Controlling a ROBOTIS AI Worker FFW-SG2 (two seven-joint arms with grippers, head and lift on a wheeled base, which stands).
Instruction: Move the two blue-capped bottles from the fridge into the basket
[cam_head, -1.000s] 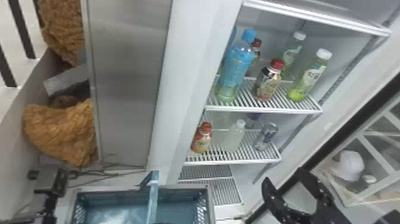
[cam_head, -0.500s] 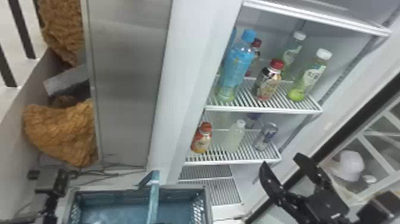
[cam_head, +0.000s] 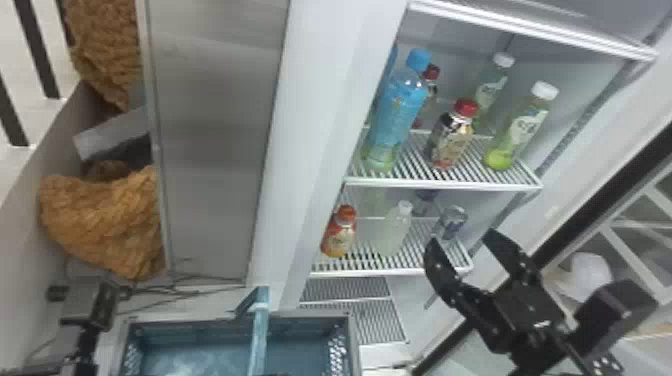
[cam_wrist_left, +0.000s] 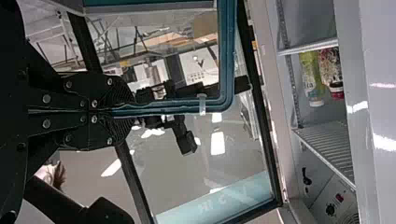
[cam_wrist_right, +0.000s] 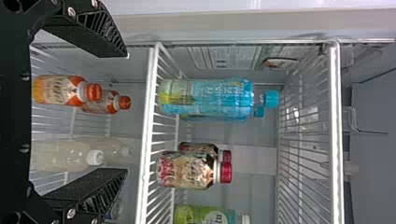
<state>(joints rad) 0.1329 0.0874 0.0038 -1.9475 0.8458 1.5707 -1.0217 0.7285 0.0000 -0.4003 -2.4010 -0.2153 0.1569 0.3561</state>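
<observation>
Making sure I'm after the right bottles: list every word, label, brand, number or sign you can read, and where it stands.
Nothing can be quoted reliably:
Nearer blue-capped bottle: label print, too blurred.
Nearer red-capped bottle: same.
Nearer orange-capped bottle: same.
Nearer white-capped green bottle: same.
Can: too small.
Teal band on the glass door: pale letters, unclear.
</observation>
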